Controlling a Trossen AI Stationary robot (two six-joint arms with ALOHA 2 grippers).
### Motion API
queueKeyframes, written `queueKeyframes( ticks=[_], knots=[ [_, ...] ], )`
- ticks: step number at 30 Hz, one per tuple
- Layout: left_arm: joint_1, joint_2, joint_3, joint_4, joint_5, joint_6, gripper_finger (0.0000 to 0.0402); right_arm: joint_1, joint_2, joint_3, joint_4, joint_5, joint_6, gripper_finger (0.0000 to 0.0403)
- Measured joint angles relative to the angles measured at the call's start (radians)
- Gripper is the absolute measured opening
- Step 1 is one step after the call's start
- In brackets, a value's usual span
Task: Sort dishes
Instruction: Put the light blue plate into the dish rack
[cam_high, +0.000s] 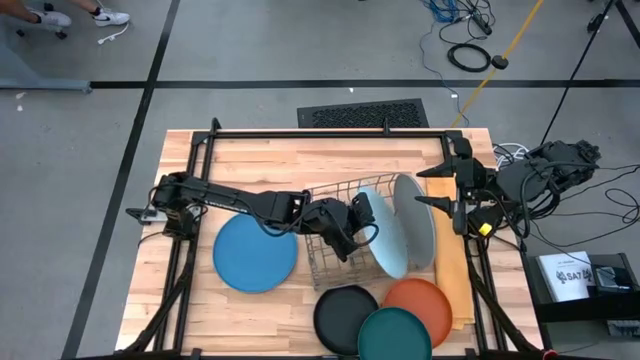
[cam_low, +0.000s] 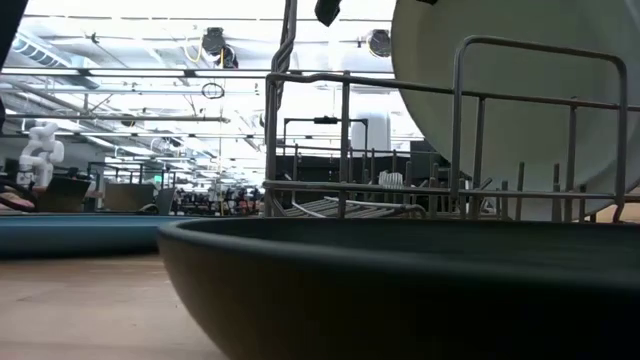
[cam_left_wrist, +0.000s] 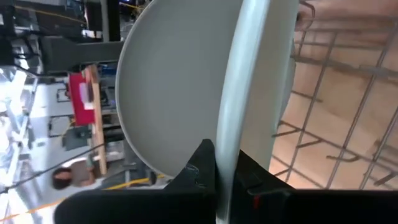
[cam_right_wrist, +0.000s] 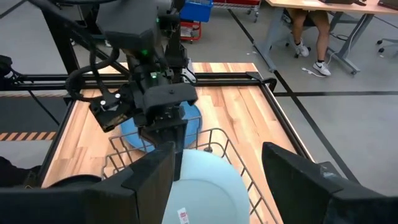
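The left tool (cam_high: 362, 212) is clamped tight on the rim of the pale blue plate (cam_high: 388, 232) standing in the wire rack (cam_high: 330, 262); the right tool (cam_high: 442, 202) hangs wide apart, holding nothing

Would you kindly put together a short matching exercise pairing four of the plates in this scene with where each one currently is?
Plates:
1. medium blue plate
2. pale blue plate
3. grey plate
4. dark teal plate

Places:
A. standing in the wire rack, its rim pinched by the left gripper
B. lying flat at the table's front edge, beside the black plate
C. lying flat on the wood, left of the rack
D. standing on edge at the rack's right end, by the right gripper

Pairs: 1-C, 2-A, 3-D, 4-B
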Motion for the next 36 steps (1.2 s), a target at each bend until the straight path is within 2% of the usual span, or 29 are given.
queueKeyframes(
  ticks=[3,13,27,31,36],
  knots=[
    [0.012,0.000,0.000,-0.001,0.050,-0.041,0.0000,0.000,0.000,0.000,0.000,0.000,0.000,0.0233],
    [0.051,0.000,0.000,0.016,0.188,-0.033,0.0003,0.000,0.000,0.000,0.001,0.000,0.000,0.0233],
    [0.055,0.000,0.000,0.031,0.227,0.013,0.0010,0.000,0.000,0.000,0.001,-0.001,0.000,0.0233],
    [0.053,0.000,0.000,0.015,0.237,0.039,0.0035,0.000,0.000,0.000,0.001,-0.001,0.000,0.0233],
    [0.052,0.000,0.000,-0.004,0.245,0.044,0.0097,0.000,0.000,0.000,0.000,-0.002,-0.003,0.0233]
  ],
)
